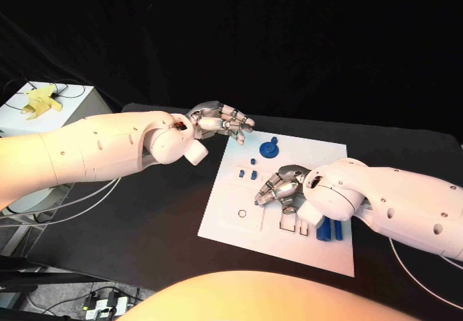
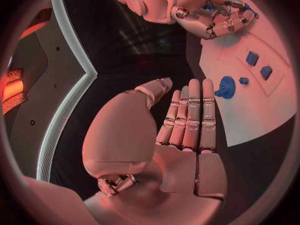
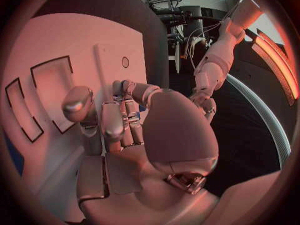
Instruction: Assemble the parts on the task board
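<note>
The white task board [image 1: 290, 251] lies in the middle of the table. My right hand [image 1: 280, 188] hovers over the board's middle with its fingers curled down, and a bit of a blue part shows between them [image 2: 210, 6]. My left hand [image 1: 222, 120] is at the board's far left corner, flat with straight fingers [image 2: 190, 117], holding nothing. A round blue part [image 1: 269, 147] stands on the board's far edge, just beyond my left hand's fingertips. Three small blue parts [image 1: 249, 174] stand in the board beside the right hand. Blue bars [image 1: 329, 229] lie under my right forearm.
Black-outlined slots [image 1: 290, 225] and a small ring mark [image 1: 241, 214] lie on the board nearer to me. A white box [image 1: 43, 107] with a yellow object on top stands off the table's far left. Cables hang at the table's left side.
</note>
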You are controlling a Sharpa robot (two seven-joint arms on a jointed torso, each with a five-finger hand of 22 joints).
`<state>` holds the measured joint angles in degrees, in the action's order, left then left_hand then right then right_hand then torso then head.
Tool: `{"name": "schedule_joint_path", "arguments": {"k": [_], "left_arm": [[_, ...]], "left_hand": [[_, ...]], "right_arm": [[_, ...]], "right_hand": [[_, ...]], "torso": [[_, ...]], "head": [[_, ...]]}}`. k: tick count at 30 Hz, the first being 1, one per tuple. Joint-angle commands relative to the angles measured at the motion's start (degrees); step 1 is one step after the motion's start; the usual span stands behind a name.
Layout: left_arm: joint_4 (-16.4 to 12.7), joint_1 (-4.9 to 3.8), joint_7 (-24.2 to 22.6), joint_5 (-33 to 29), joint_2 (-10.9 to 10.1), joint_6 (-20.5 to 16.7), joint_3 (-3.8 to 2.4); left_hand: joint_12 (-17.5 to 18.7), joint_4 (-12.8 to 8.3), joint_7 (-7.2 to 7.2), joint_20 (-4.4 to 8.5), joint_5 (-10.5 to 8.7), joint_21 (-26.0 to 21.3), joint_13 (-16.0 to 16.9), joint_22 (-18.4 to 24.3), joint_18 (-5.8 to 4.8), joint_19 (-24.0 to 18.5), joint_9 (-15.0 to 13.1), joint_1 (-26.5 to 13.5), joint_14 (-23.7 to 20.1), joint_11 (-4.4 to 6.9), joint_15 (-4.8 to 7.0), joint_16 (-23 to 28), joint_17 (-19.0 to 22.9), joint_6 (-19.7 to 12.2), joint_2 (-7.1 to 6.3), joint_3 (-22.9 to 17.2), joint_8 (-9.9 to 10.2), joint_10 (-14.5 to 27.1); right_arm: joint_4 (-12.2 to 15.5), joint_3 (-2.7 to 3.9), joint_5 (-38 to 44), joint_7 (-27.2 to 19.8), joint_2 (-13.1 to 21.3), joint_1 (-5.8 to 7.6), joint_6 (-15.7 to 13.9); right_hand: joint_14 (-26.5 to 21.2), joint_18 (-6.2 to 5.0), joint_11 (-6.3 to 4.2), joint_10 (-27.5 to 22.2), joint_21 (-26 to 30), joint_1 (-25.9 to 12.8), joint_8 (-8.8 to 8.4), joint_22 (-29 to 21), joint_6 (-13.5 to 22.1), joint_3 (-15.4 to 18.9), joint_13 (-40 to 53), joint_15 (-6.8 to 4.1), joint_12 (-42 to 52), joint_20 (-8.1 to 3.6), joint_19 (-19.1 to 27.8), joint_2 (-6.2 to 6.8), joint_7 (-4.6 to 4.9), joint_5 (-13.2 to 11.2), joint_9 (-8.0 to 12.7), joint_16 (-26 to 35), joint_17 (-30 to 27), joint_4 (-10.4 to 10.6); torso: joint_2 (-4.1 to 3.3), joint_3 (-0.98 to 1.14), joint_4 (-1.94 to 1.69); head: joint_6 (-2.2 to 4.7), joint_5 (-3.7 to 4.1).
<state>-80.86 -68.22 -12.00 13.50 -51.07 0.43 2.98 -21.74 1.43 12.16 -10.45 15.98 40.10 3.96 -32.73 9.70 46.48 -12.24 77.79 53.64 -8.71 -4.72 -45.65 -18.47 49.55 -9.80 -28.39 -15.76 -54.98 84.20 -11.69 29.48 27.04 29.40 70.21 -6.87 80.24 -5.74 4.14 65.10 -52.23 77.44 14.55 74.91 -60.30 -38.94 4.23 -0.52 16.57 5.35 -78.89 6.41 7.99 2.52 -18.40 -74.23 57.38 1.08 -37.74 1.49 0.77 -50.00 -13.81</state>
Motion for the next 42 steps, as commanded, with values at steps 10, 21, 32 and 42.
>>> {"name": "schedule_joint_path", "arguments": {"k": [10, 21, 32, 42], "left_arm": [[-0.13, -0.04, 0.1, 0.4, 0.15, 1.33, -0.03], [-0.14, -0.04, 0.14, 0.42, 0.13, 1.31, -0.03], [-0.14, -0.04, 0.21, 0.43, 0.09, 1.34, -0.03], [-0.18, -0.04, 0.28, 0.43, 0.02, 1.35, -0.02]], "left_hand": [[0.38, 0.21, 0.18, -0.22, 0.25, -0.39, 0.08, 0.04, 0.63, 0.22, 0.05, 0.27, 0.11, -0.06, -0.38, 0.21, -0.06, -0.03, 0.21, -0.22, 0.32, 0.2], [0.4, 0.23, 0.18, -0.23, 0.25, -0.41, 0.08, 0.05, 0.63, 0.22, 0.07, 0.25, 0.1, -0.07, -0.39, 0.23, -0.07, -0.09, 0.19, -0.21, 0.35, 0.25], [0.4, 0.23, 0.18, -0.23, 0.25, -0.41, 0.08, 0.05, 0.63, 0.22, 0.07, 0.25, 0.1, -0.07, -0.39, 0.23, -0.07, -0.09, 0.19, -0.21, 0.35, 0.25], [0.4, 0.23, 0.18, -0.23, 0.25, -0.41, 0.08, 0.05, 0.63, 0.22, 0.07, 0.25, 0.1, -0.07, -0.39, 0.23, -0.07, -0.09, 0.19, -0.21, 0.35, 0.25]], "right_arm": [[-0.23, -0.02, 1.26, -0.82, -0.23, -0.13, -0.16], [-0.27, -0.03, 0.89, -0.76, -0.49, -0.27, 0.53], [-0.26, -0.06, 0.67, -0.66, -0.47, -0.31, 0.72], [-0.3, -0.06, 0.93, -0.81, -0.48, -0.32, 0.28]], "right_hand": [[0.33, -0.24, -0.05, 0.55, -0.01, -0.16, 0.17, 7.14, -0.41, 0.01, 0.09, 0.18, 0.28, 0.03, -0.18, -0.5, -0.09, 0.34, -0.06, 0.09, 0.06, -0.43], [0.29, -0.26, -0.03, 0.54, 0.08, -0.25, 0.19, 7.11, -0.32, -0.03, 0.11, 0.19, 0.22, 0.04, -0.13, -0.6, -0.08, 0.35, -0.19, 0.15, -0.02, -0.64], [0.29, -0.26, -0.03, 0.54, 0.08, -0.25, 0.19, 7.11, -0.32, -0.03, 0.11, 0.19, 0.22, 0.04, -0.13, -0.6, -0.08, 0.35, -0.19, 0.15, -0.02, -0.64], [0.29, -0.26, -0.03, 0.54, 0.08, -0.25, 0.19, 7.11, -0.32, -0.03, 0.11, 0.19, 0.22, 0.04, -0.13, -0.6, -0.08, 0.35, -0.19, 0.15, -0.02, -0.64]], "torso": [[0.0, 0.01, 0.0], [-0.02, 0.0, -0.04], [-0.01, 0.01, -0.02], [-0.02, -0.01, 0.01]], "head": [[0.0, 0.06], [0.0, 0.01], [0.0, -0.02], [0.0, -0.08]]}}
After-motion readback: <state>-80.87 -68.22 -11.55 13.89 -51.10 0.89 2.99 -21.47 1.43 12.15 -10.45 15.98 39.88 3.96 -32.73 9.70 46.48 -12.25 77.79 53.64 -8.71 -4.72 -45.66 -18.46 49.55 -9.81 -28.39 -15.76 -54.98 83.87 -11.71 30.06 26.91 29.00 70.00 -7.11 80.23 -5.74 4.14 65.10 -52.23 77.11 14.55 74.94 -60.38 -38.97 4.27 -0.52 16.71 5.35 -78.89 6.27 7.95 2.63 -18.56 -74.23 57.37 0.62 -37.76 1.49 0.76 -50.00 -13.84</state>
